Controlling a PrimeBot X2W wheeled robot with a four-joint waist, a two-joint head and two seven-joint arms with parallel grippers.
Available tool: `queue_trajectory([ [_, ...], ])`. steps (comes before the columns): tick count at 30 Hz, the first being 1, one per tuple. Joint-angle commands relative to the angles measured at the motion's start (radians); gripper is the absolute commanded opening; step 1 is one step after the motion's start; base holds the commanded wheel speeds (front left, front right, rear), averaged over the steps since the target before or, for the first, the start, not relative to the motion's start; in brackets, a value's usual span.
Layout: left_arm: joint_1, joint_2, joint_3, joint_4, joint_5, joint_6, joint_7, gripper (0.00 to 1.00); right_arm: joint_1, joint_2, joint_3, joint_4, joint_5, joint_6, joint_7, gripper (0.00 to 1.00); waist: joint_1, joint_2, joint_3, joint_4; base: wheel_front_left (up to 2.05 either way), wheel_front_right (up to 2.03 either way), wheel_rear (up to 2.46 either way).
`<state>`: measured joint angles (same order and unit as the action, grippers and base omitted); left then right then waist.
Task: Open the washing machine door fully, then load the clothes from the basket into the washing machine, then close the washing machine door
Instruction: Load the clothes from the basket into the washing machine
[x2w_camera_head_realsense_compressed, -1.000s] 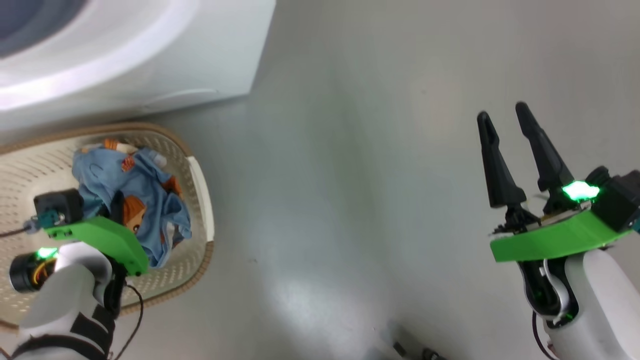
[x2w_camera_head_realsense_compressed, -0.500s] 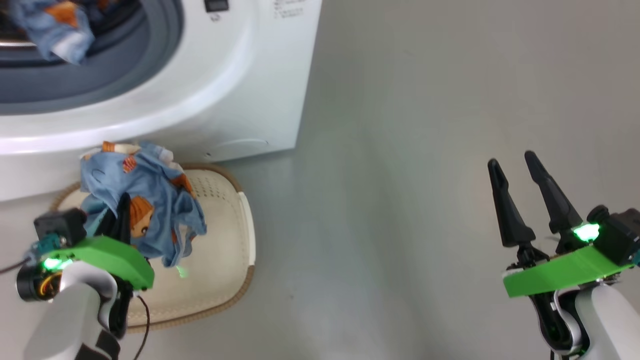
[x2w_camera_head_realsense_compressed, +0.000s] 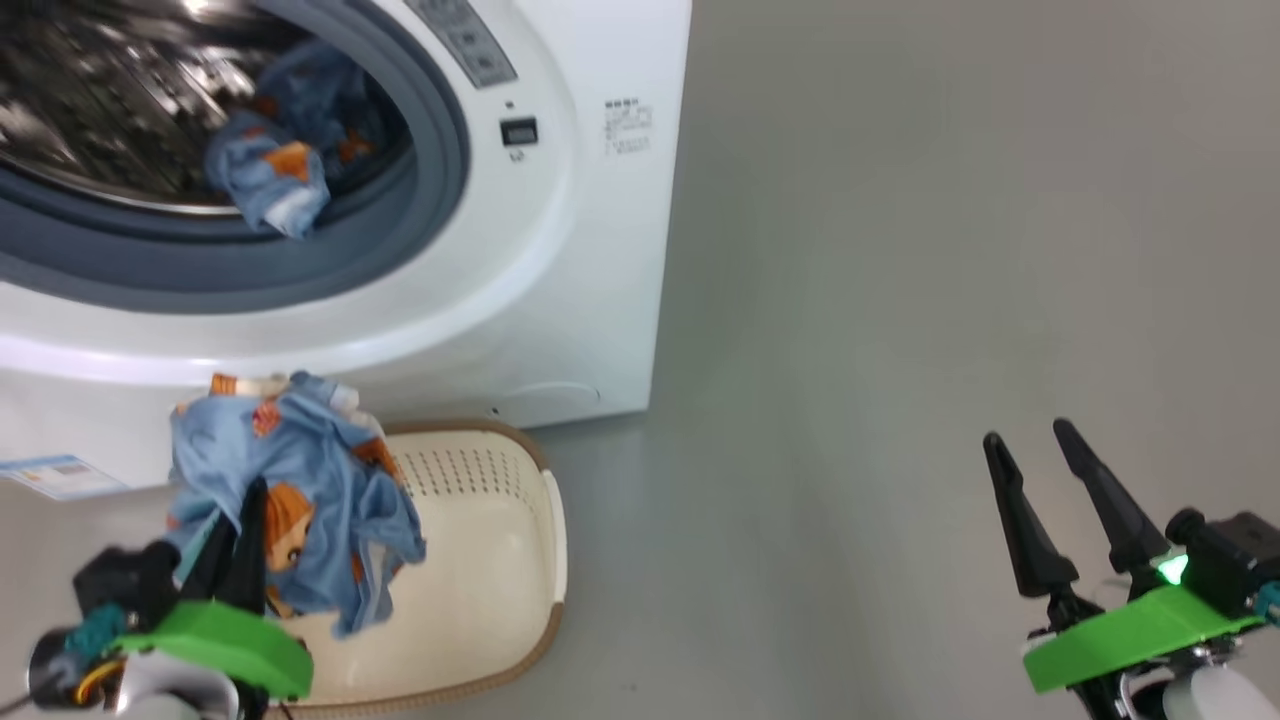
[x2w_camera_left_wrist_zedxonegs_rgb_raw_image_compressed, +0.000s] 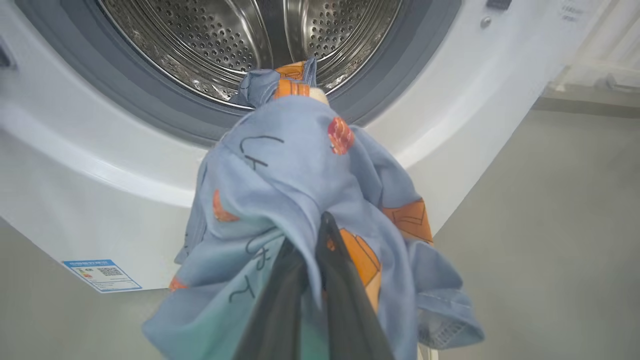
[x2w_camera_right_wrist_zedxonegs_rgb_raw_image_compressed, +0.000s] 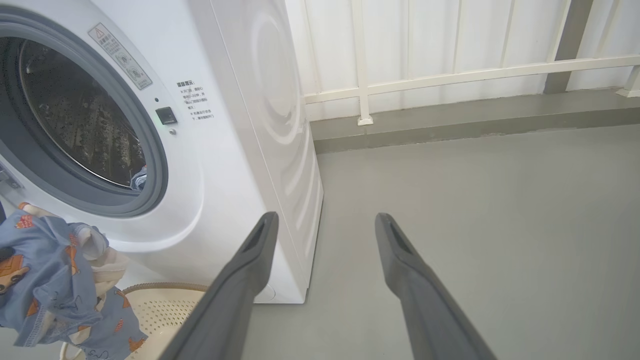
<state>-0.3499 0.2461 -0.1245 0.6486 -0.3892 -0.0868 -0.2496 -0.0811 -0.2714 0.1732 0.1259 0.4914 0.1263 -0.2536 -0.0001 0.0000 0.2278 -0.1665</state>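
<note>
Left gripper (x2w_camera_head_realsense_compressed: 238, 545): pinched tight on the clothes (x2w_camera_head_realsense_compressed: 310, 470), over the basket (x2w_camera_head_realsense_compressed: 553, 540).
Drum (x2w_camera_left_wrist_zedxonegs_rgb_raw_image_compressed: 200, 45): straight ahead of your left gripper, a bit up.
Right gripper (x2w_camera_head_realsense_compressed: 1040, 470): wide, empty, far from the drum.

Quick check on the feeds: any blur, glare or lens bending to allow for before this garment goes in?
Head view: the drum is smeared and a glare band runs along the washing machine under the gasket. Left wrist view: drum holes crisp, the left gripper soft close up against the clothes. Right wrist view: mostly sharp, but the machine's edges bow from the wide lens.
</note>
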Motion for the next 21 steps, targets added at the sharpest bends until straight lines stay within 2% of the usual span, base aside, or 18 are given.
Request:
queue_trajectory([
  [1, 0.039, 0.025, 0.053, -0.069, 0.016, 0.009, -0.012, 0.0, 0.025, -0.025, 0.014, -0.02, -0.013, 0.004, -0.008, 1.0, 0.0001, 0.0, -0.085, 0.031, 0.0, 0.0, 0.0],
  [8, 0.19, 0.005, 0.118, -0.26, 0.054, 0.026, -0.012, 0.0, 0.079, -0.031, -0.001, -0.023, -0.015, 0.004, -0.008, 1.0, 0.0001, 0.0, -0.137, 0.051, 0.0, 0.0, 0.0],
  [21, 0.363, -0.034, 0.159, -0.473, 0.089, 0.052, -0.012, 0.0, 0.12, -0.041, -0.024, -0.036, -0.019, 0.004, -0.008, 1.0, 0.0001, 0.0, -0.152, 0.071, 0.0, 0.0, 0.0],
])
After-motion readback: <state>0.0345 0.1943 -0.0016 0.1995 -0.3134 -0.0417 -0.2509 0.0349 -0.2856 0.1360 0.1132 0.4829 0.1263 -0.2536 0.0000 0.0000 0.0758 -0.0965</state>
